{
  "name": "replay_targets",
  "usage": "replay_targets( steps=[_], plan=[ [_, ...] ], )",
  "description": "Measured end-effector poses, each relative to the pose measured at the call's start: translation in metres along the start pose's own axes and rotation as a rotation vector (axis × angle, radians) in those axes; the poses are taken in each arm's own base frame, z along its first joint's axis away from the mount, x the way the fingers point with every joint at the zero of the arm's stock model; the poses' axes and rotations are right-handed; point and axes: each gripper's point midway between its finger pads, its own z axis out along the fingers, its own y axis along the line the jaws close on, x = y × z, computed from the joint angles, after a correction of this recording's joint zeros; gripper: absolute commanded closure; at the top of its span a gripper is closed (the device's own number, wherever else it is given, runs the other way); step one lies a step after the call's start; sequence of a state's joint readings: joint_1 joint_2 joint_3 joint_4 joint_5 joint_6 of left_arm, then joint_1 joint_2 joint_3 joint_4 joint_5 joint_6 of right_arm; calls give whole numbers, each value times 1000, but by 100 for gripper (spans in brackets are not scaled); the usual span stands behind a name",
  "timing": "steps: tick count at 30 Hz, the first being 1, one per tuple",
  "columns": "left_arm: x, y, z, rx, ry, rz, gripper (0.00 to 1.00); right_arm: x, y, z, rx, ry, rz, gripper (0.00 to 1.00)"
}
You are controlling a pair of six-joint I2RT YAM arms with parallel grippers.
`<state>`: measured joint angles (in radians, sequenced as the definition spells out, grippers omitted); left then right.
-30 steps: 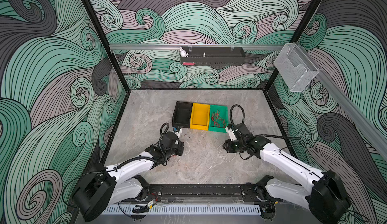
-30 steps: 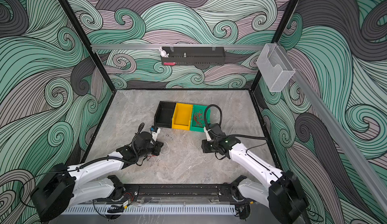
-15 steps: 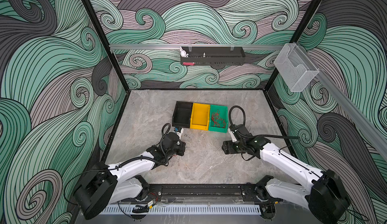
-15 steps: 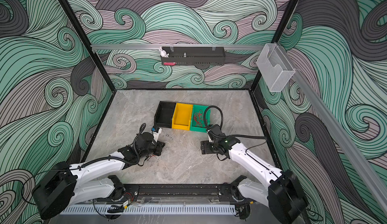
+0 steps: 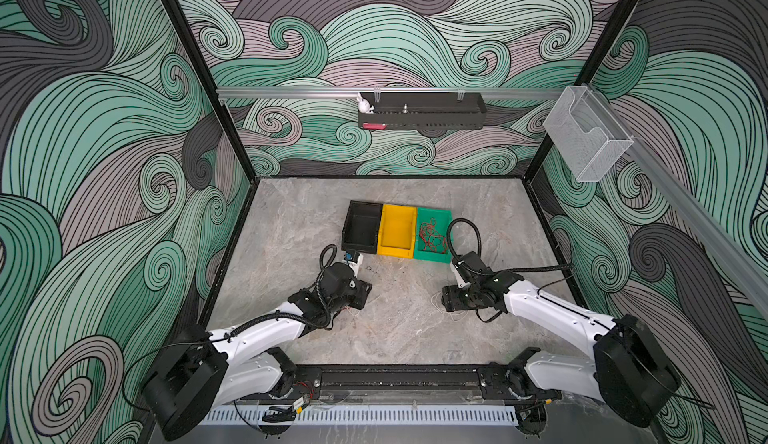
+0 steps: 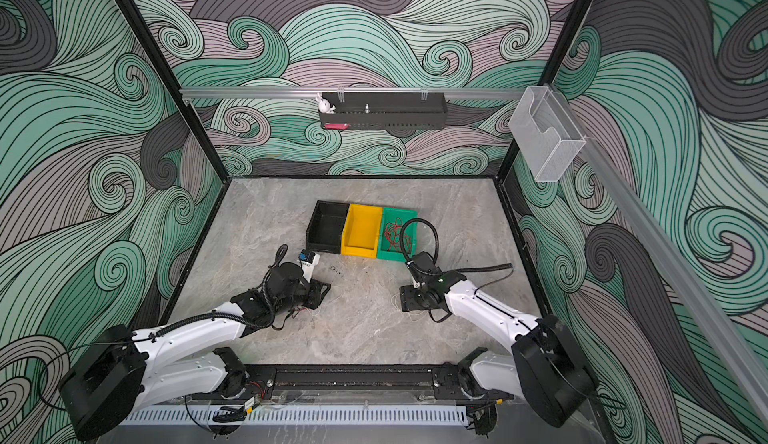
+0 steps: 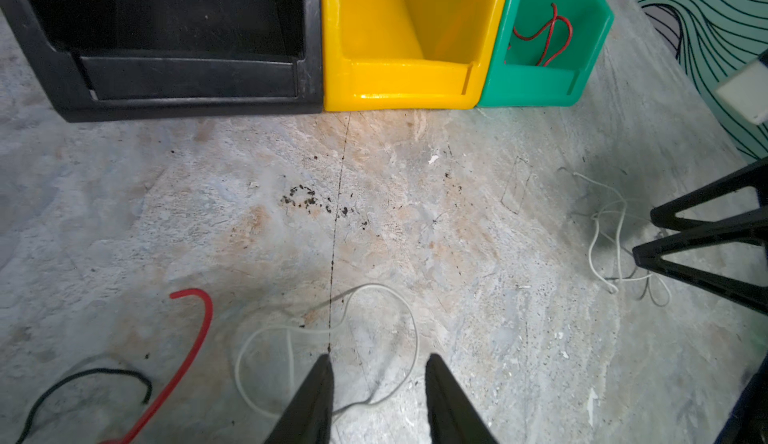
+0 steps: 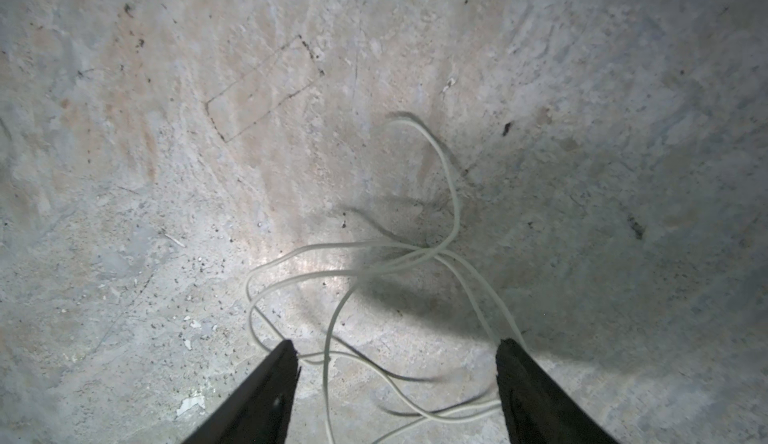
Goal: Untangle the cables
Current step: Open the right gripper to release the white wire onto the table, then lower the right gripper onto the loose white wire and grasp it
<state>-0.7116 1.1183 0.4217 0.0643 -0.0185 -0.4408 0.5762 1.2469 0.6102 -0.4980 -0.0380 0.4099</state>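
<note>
Right gripper (image 8: 398,346): jaws wide apart, nothing clamped, low over the table (image 5: 407,334).
White tangle (image 8: 415,250): between the right tips and just ahead of them; one strand touches a fingertip (image 8: 509,346).
Tangle axis: strands run outward from the jaw gap, roughly along the reach, and cross at a knot ahead of the tips.
Left gripper (image 7: 379,363): jaws partly apart, gripping nothing that shows.
White loop (image 7: 415,338): flat, curving round the left tips and across the gap; one strand passes under a finger.
Red cable (image 7: 195,338), black cable (image 7: 83,375): beside the left gripper, on the side away from the right gripper, apart from the loop.
Nearer arm: right for the tangle, left for the rest, by my judgement.
Surface: grey, stone-look, scuffed; wire lies flush, so a pinch likely has to meet it.
Room: bare table between the grippers; black bin (image 7: 187,101), yellow bin (image 7: 395,88) and green bin (image 7: 536,86) stand well ahead of the left tips, with red cables (image 7: 548,39) in the green one.
</note>
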Motion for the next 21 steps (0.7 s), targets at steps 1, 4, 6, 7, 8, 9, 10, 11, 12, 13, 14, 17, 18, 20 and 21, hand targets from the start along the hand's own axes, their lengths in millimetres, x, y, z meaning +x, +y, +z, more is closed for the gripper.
replay_targets(
  steps=[1, 4, 6, 7, 8, 9, 10, 11, 12, 13, 14, 17, 18, 20, 21],
  plan=[
    [-1, 0, -2, 2, -4, -1, 57, 0, 2, 1, -12, 0, 2, 37],
    [-7, -3, -8, 13, -27, -2, 56, 3, 10, 3, -42, 5, -1, 43],
    [-9, -4, -11, 18, -38, -3, 57, 6, 15, 5, -55, 12, -11, 48],
    [-10, -5, -13, 20, -43, -3, 56, 8, 18, 6, -63, 15, -15, 49],
    [-11, -5, -14, 22, -46, -5, 57, 9, 21, 7, -69, 17, -21, 51],
    [-12, -5, -15, 23, -49, -6, 57, 10, 22, 7, -72, 20, -23, 53],
    [-12, -6, -16, 25, -52, -8, 57, 11, 24, 9, -75, 23, -28, 55],
    [-13, -6, -17, 25, -53, -12, 57, 13, 26, 10, -78, 28, -32, 56],
    [-13, -6, -18, 26, -54, -15, 56, 13, 28, 11, -81, 31, -36, 58],
    [-13, -6, -19, 27, -57, -17, 57, 14, 30, 13, -84, 37, -40, 60],
    [-14, -6, -19, 29, -59, -20, 57, 16, 32, 15, -88, 43, -43, 61],
    [-15, -7, -20, 32, -65, -29, 57, 18, 37, 18, -98, 53, -50, 62],
    [-15, -7, -21, 33, -66, -32, 57, 19, 38, 19, -101, 54, -54, 62],
    [-15, -7, -21, 33, -67, -39, 57, 20, 41, 21, -103, 59, -59, 59],
    [-14, -6, -21, 32, -65, -42, 57, 21, 42, 22, -103, 62, -62, 59]
  ],
)
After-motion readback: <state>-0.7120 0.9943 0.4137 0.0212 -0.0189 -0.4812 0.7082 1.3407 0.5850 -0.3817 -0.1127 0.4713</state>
